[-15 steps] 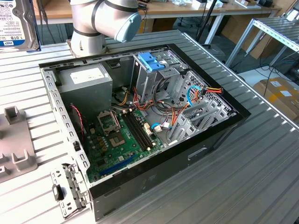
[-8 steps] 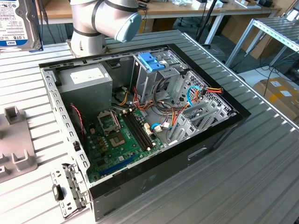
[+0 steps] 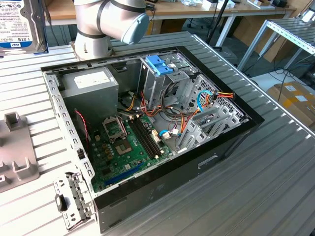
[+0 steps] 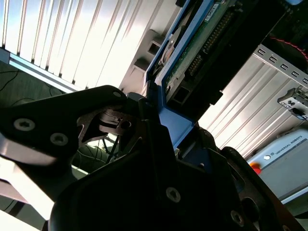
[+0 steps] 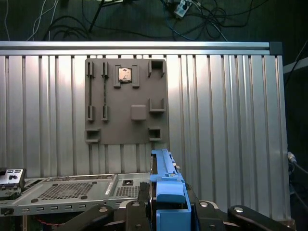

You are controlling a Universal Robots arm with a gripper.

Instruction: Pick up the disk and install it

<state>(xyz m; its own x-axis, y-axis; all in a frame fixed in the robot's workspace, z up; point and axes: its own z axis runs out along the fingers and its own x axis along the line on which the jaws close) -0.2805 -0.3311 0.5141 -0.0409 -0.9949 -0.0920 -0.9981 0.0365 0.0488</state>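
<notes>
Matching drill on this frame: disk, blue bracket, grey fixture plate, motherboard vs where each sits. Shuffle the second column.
1. disk
2. blue bracket
3. grey fixture plate
4. motherboard

a. flat on the ribbed table, outside the case
b. at the bottom of the open case
c. clamped in the end effector
d. atop the metal drive cage

Pairs: 1-c, 2-d, 3-a, 4-b

Computer case lay on table; robot base behind it; fixture plate at the exterior view's left, disk farther back.
</notes>
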